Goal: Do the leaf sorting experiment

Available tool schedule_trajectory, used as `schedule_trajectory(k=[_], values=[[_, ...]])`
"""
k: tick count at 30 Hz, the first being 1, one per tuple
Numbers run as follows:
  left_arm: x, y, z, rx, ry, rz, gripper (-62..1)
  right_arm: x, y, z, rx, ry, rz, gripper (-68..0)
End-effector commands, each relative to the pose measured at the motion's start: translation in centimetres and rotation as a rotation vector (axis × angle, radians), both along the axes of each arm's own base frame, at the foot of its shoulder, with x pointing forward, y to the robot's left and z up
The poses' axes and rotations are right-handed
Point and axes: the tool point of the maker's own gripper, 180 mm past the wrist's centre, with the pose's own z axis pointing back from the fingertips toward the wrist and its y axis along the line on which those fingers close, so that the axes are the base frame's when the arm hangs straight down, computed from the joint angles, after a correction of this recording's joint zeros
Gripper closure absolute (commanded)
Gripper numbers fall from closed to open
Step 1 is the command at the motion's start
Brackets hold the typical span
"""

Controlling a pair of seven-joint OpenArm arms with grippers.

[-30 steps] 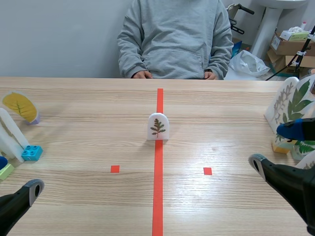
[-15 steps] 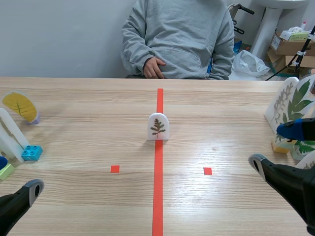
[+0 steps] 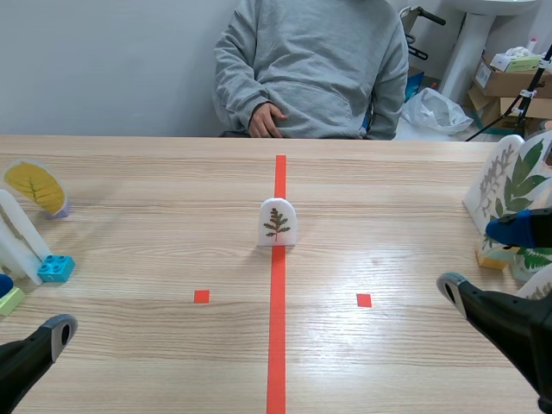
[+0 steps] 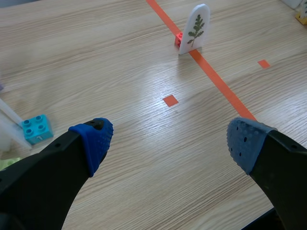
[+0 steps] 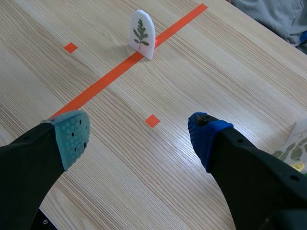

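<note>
Upright on the orange-red centre line of the bench [image 3: 155,216], facing the robot: a white arched leaf card [image 3: 277,222] printed with a brown, fern-like sprig. Touching its base at the back: a small red brick [image 4: 178,39].

Low at the near left, well short of that card: the left gripper [image 4: 168,143], fingers spread wide over bare wood. Low at the near right, also well short: the right gripper [image 5: 139,134], likewise spread wide.

At the left edge: a yellow leaf card [image 3: 36,187], then a light blue brick [image 3: 55,268] just beside a white card [image 3: 15,231]. At the right edge: green leaf cards [image 3: 517,181], clustered together.

Across the bench: a seated person [image 3: 315,60] in a grey sweatshirt, one hand [image 3: 263,119] at the lap.
</note>
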Motion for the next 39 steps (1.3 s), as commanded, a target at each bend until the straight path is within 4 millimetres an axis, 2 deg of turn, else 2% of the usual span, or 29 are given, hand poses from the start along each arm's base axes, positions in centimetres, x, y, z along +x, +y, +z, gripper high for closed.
schedule_trajectory(k=[1, 12, 16, 23, 28, 33, 39], values=[[0.4, -0.7, 1.1, -0.024, -0.038, -0.011, -51.2, 0.4, -0.1, 0.5, 0.003, -0.023, 0.002, -42.5], [0.4, -0.7, 1.1, -0.024, -0.038, -0.011, -51.2, 0.3, -0.6, -0.4, -0.042, 0.018, -0.013, -42.5], [0.4, -0.7, 1.1, -0.024, -0.038, -0.011, -51.2, 1.4, -1.6, -0.6, -0.082, 0.014, -0.059, -42.5], [0.4, -0.7, 1.1, -0.024, -0.038, -0.011, -51.2, 5.9, -4.5, -0.2, -0.113, -0.053, -0.141, -42.4], [0.4, -0.7, 1.1, -0.024, -0.038, -0.011, -51.2, 9.8, -5.0, -1.0, -0.112, -0.068, -0.119, -42.4], [0.4, -0.7, 1.1, -0.024, -0.037, -0.011, -51.2, 13.6, -3.7, -3.0, -0.077, -0.050, -0.075, -42.4], [0.4, -0.7, 1.1, -0.022, -0.035, -0.011, -51.2, 17.0, 0.1, -6.3, -0.038, 0.000, -0.004, -42.4]])
